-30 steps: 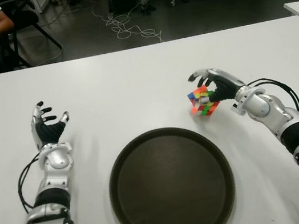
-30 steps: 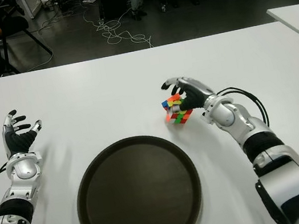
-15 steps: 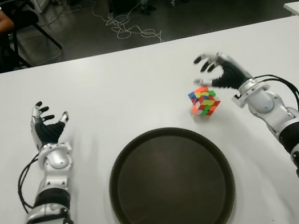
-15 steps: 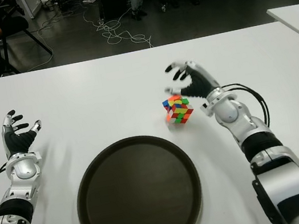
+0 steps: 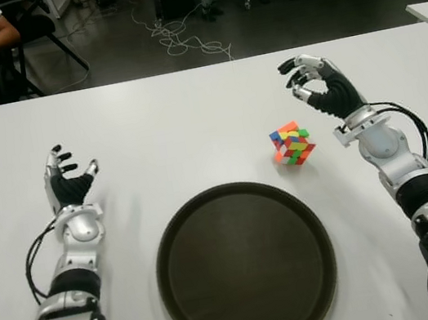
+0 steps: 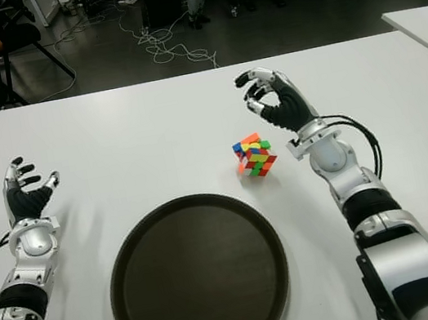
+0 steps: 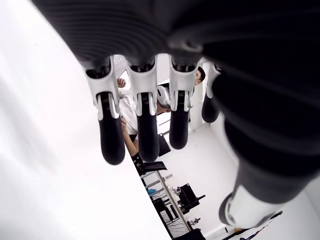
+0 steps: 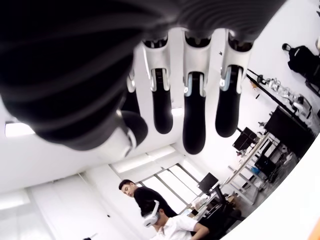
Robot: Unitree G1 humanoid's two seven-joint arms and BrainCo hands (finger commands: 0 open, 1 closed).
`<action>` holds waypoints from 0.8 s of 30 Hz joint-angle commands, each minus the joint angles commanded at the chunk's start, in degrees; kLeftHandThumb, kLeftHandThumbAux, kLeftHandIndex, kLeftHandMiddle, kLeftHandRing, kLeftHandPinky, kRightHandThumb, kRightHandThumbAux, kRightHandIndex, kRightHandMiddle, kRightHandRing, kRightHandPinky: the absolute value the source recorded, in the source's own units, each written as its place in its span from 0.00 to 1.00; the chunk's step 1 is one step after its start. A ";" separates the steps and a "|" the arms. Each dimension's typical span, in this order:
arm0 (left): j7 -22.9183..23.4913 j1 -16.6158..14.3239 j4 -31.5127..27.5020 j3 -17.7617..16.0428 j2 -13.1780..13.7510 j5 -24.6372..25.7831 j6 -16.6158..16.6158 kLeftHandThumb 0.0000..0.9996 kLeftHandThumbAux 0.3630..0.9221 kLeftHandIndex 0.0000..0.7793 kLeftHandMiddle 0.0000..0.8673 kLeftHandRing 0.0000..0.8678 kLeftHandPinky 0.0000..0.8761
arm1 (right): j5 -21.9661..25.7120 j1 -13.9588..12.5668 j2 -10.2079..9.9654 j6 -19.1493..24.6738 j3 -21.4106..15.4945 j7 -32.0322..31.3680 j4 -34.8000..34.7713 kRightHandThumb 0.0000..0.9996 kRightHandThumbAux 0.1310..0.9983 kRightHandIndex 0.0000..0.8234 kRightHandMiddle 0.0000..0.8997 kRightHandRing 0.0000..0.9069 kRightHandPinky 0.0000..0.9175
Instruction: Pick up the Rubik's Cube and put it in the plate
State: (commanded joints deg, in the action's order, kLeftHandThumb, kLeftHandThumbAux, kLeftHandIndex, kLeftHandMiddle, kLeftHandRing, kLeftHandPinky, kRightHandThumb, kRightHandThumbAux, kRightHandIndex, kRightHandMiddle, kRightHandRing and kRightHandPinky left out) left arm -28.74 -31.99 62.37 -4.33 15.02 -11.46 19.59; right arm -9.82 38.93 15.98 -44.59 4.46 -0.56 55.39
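Right now the Rubik's Cube (image 5: pixel 292 144) sits on the white table (image 5: pixel 189 114), just beyond the far right rim of the plate (image 5: pixel 245 265) and apart from it. It rests stably with its layers partly twisted, and 3 coloured faces show at once.

Beyond the plate and to the cube's right, the right hand (image 5: pixel 320 91) is raised above the table with nothing in it. Its fingers (image 8: pixel 194 122) are loosely curled, the thumb near the fingertips but closing on nothing. The left hand (image 5: pixel 66 182) shows well to the left of the plate, fingers spread and holding nothing.

The cube looks like a light, rigid block of hard plastic. Its smooth faces are likely slippery against the fingertips, and its layers can twist, so a pinch at a corner would probably let it rotate or squirt out. On the table it may slide when touched. The safer hold, in my judgement, is thumb on 1 flat face and 2 or more fingers on the opposite face, pressing through the middle of the block. It is not fragile, so a firm squeeze should do no harm, and a short drop onto the plate would not hurt it.
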 joint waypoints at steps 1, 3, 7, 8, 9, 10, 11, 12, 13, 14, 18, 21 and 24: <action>-0.02 -0.01 0.02 -0.02 -0.01 0.02 -0.03 0.09 0.74 0.16 0.30 0.40 0.55 | 0.06 0.00 -0.08 0.03 -0.09 -0.13 -0.03 0.68 0.69 0.51 0.51 0.53 0.55; -0.03 -0.03 0.05 -0.11 -0.06 0.12 -0.05 0.09 0.74 0.16 0.29 0.40 0.56 | 0.11 -0.02 -0.22 0.18 -0.28 -0.33 -0.10 0.68 0.69 0.51 0.51 0.53 0.54; 0.16 -0.05 0.18 -0.44 -0.19 0.55 0.17 0.11 0.72 0.16 0.28 0.38 0.52 | -0.23 -0.04 -0.37 0.74 -0.51 -0.42 -0.30 0.68 0.69 0.51 0.51 0.51 0.53; 0.22 -0.05 0.17 -0.46 -0.20 0.59 0.20 0.12 0.71 0.17 0.27 0.37 0.50 | -0.27 -0.05 -0.40 0.81 -0.57 -0.46 -0.34 0.68 0.69 0.51 0.50 0.51 0.53; 0.26 -0.05 0.17 -0.48 -0.20 0.62 0.22 0.13 0.70 0.17 0.27 0.36 0.49 | -0.31 -0.06 -0.42 0.86 -0.63 -0.49 -0.38 0.68 0.69 0.51 0.50 0.51 0.52; 0.32 -0.04 0.17 -0.50 -0.19 0.66 0.28 0.13 0.70 0.17 0.27 0.36 0.48 | -0.36 -0.08 -0.48 0.95 -0.66 -0.46 -0.42 0.68 0.69 0.51 0.50 0.51 0.52; 0.35 -0.03 0.17 -0.51 -0.18 0.69 0.32 0.13 0.69 0.17 0.26 0.34 0.47 | -0.40 -0.09 -0.51 1.01 -0.69 -0.44 -0.46 0.68 0.69 0.51 0.50 0.50 0.52; 0.36 -0.01 0.14 -0.52 -0.18 0.72 0.40 0.13 0.69 0.17 0.26 0.34 0.46 | -0.42 -0.09 -0.56 1.08 -0.72 -0.42 -0.48 0.68 0.69 0.51 0.50 0.50 0.52; 0.37 0.00 0.15 -0.53 -0.18 0.74 0.46 0.13 0.69 0.17 0.25 0.33 0.45 | -0.44 -0.09 -0.59 1.13 -0.74 -0.40 -0.49 0.68 0.69 0.51 0.50 0.50 0.52; 0.35 0.04 0.10 -0.52 -0.17 0.73 0.50 0.13 0.70 0.17 0.25 0.32 0.45 | -0.69 -0.06 -0.57 1.26 -0.65 -0.23 -0.46 0.68 0.69 0.51 0.50 0.50 0.52; 0.30 0.09 0.03 -0.48 -0.17 0.71 0.51 0.13 0.71 0.17 0.24 0.32 0.46 | -1.88 0.02 -0.32 1.74 -0.24 0.64 -0.40 0.68 0.69 0.51 0.51 0.51 0.54; 0.33 0.07 0.06 -0.47 -0.17 0.72 0.49 0.12 0.72 0.17 0.25 0.32 0.47 | -3.03 0.04 0.00 2.32 0.14 1.45 -0.51 0.68 0.69 0.51 0.51 0.52 0.54; 0.24 0.09 0.10 -0.34 -0.08 0.56 0.49 0.12 0.72 0.16 0.24 0.32 0.45 | -4.60 0.03 0.70 3.62 0.88 1.74 -0.94 0.67 0.69 0.50 0.48 0.51 0.53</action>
State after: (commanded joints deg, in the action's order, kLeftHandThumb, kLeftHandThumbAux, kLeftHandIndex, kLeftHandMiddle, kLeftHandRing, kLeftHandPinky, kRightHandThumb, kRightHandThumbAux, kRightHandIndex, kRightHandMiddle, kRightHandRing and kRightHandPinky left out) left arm -28.50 -31.90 62.47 -4.67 14.94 -10.90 20.08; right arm -14.42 38.97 16.68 -40.97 5.34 1.19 54.46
